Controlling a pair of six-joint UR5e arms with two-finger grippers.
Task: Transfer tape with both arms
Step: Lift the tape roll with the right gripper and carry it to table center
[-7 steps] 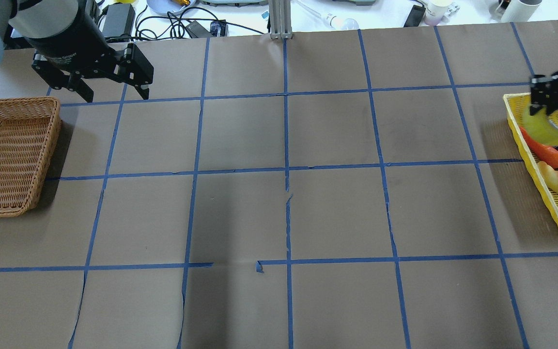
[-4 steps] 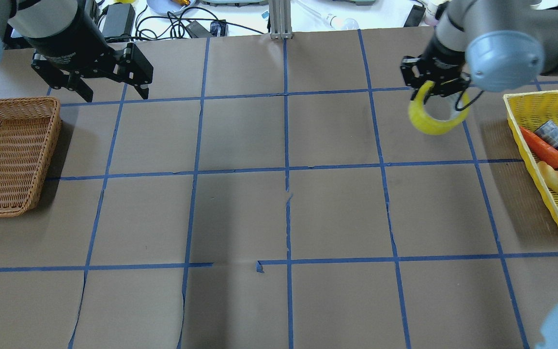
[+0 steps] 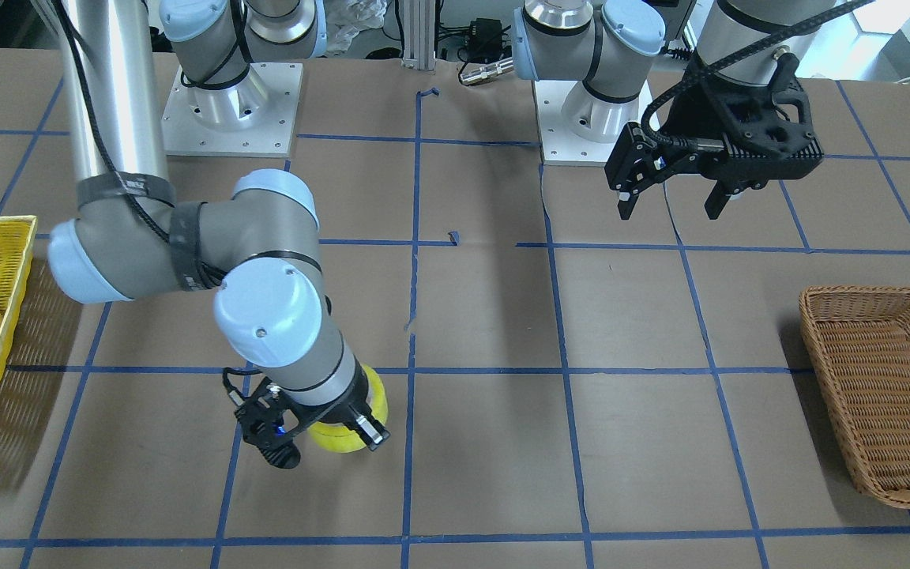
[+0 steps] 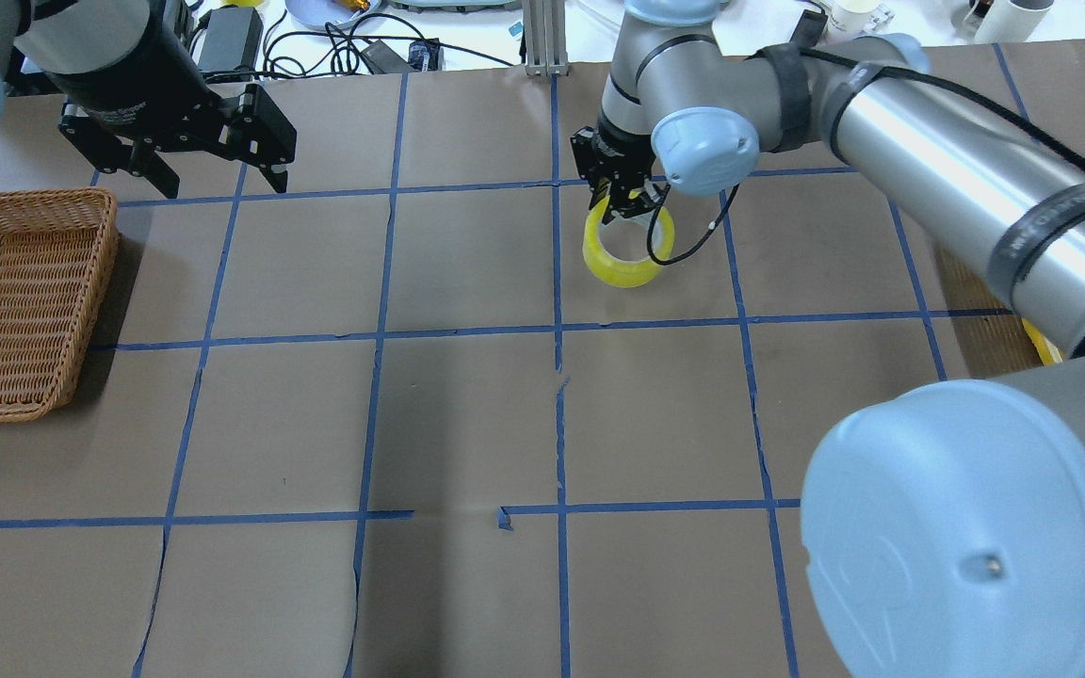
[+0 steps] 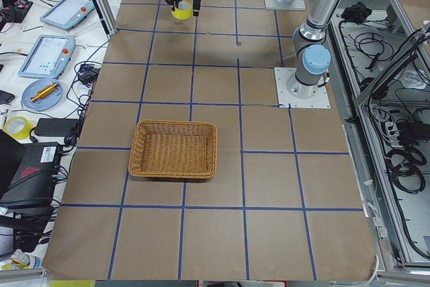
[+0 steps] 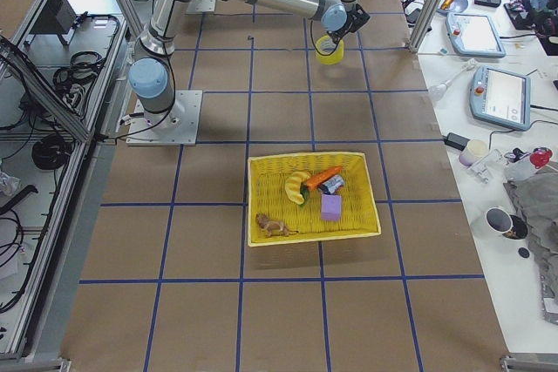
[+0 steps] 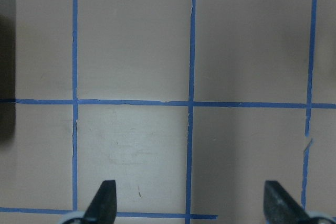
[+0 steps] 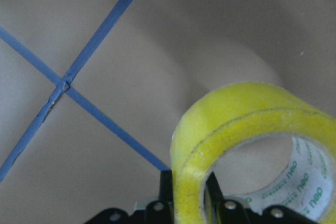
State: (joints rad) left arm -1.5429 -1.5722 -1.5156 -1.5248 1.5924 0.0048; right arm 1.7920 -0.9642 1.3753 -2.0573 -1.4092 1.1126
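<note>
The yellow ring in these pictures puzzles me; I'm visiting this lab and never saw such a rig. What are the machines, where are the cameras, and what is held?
The machines are robot arms, a left arm and a right arm, at a paper-covered table. Cameras look from overhead, from across the table, from both ends and from each wrist. The ring is a roll of yellow tape, pinched by its wall in the right gripper. The left gripper hangs open and empty near a wicker basket. A yellow basket at the other end holds toy food.
</note>
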